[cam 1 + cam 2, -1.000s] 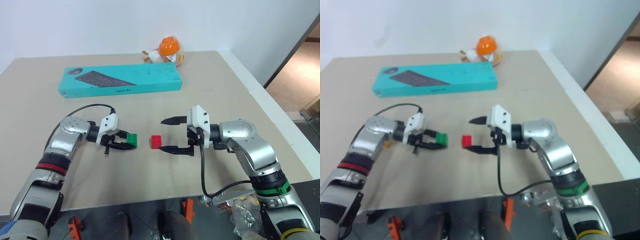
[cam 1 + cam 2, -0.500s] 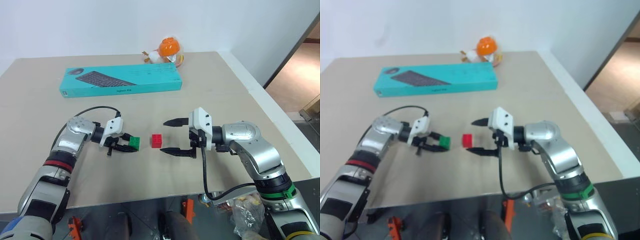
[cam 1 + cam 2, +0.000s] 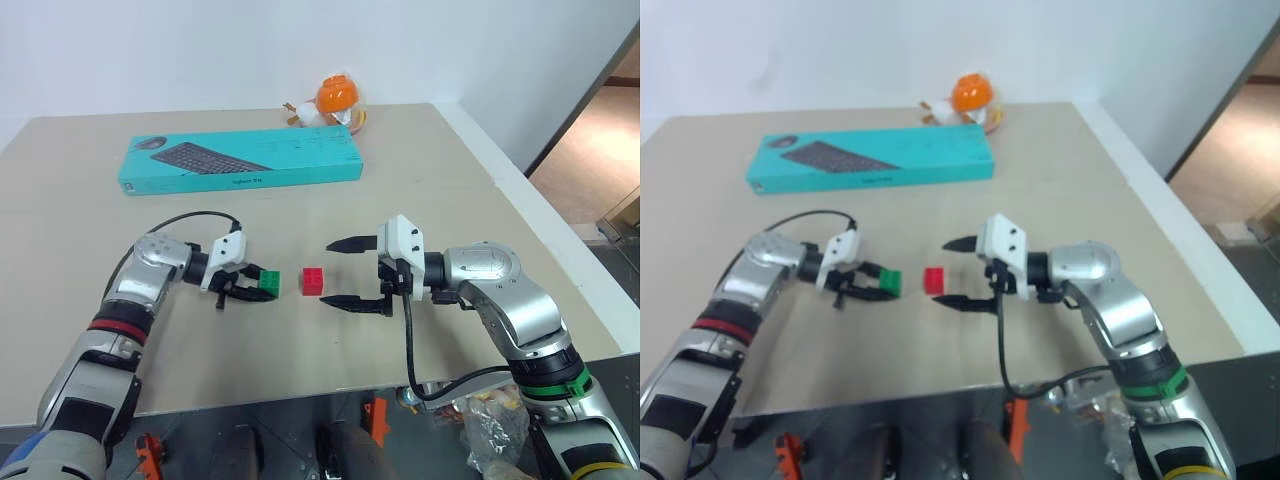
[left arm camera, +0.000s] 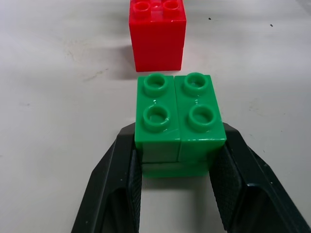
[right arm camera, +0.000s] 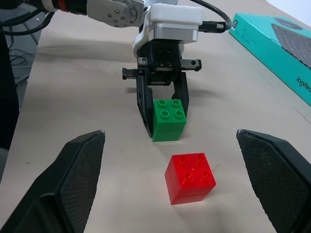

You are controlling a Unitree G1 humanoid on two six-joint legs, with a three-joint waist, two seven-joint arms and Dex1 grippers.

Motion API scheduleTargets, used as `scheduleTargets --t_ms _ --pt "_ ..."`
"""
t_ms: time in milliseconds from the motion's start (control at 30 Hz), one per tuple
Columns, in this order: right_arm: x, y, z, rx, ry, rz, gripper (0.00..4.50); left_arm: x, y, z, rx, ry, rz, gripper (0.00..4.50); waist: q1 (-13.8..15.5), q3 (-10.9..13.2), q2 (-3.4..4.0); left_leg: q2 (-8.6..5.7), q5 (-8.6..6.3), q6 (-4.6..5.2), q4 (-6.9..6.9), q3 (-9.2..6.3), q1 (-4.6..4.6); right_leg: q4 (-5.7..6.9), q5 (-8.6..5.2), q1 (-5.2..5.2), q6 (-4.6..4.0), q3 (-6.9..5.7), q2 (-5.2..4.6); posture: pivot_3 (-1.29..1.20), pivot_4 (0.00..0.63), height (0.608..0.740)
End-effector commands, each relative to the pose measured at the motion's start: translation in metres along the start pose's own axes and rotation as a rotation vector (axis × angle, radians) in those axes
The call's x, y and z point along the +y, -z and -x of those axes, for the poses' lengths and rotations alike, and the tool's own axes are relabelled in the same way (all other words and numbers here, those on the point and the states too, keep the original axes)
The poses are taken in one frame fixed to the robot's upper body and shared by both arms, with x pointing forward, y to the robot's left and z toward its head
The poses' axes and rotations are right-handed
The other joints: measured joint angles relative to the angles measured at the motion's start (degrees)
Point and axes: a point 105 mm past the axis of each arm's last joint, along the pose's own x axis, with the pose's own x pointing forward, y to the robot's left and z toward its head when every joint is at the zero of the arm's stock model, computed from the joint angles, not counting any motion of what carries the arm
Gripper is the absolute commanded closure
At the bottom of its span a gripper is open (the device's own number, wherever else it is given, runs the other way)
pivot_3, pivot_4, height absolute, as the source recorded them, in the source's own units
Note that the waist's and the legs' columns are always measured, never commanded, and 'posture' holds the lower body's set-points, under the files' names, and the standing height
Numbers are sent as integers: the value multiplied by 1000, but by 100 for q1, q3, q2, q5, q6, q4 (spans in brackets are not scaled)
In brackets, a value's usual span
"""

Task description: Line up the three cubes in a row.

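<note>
- The green cube (image 4: 179, 121) is gripped in the closed jaws of the left gripper (image 3: 250, 290), low over the tabletop (image 3: 300, 210).
- The red cube (image 3: 313, 281) is seen just beyond the green one, along the line in which the left jaws point; a narrow gap separates them.
- The right gripper (image 3: 350, 272) is held with jaws wide and empty, the red cube lying ahead of their tips.
- The left arm is judged the one to close the gap.
- A yellow-orange cube cannot be made out.
</note>
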Motion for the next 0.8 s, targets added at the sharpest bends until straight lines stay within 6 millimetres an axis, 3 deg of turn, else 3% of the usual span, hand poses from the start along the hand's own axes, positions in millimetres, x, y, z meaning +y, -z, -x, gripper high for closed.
scheduleTargets --t_ms 33,200,233,500,667,800 --pt "-4 -9 2 -28 15 35 0 5 -5 15 20 -27 -19 1879 -2 0 0 1 0 0 0 0 0 0 1 0 -1 0 2 0 150 740" --pt "-4 -8 2 -32 12 30 0 5 -12 20 31 -18 -54 122 3 0 0 6 0 0 1 -1 -1 1 3 -2 -4 0 7 0 150 740" --pt "-4 -8 2 -35 11 29 0 5 -15 23 31 -18 -64 21 3 0 0 6 0 0 3 0 -2 1 3 -2 -4 0 7 0 150 740" --pt "-8 -12 -3 -68 -12 15 0 6 -47 59 -6 -139 -58 21 -10 1 1 13 0 0 10 1 -3 3 5 -3 -6 2 10 0 150 740" --pt "-12 -10 -4 -72 -29 20 0 8 -62 108 -111 -459 99 21 -35 2 3 28 0 0 10 3 -1 6 6 -5 -7 3 19 0 150 740" --pt "-14 -9 -6 -75 -52 29 0 -4 -53 138 -164 -728 201 21 -43 2 4 31 0 0 11 -1 -2 6 6 -4 -7 4 16 0 150 740"
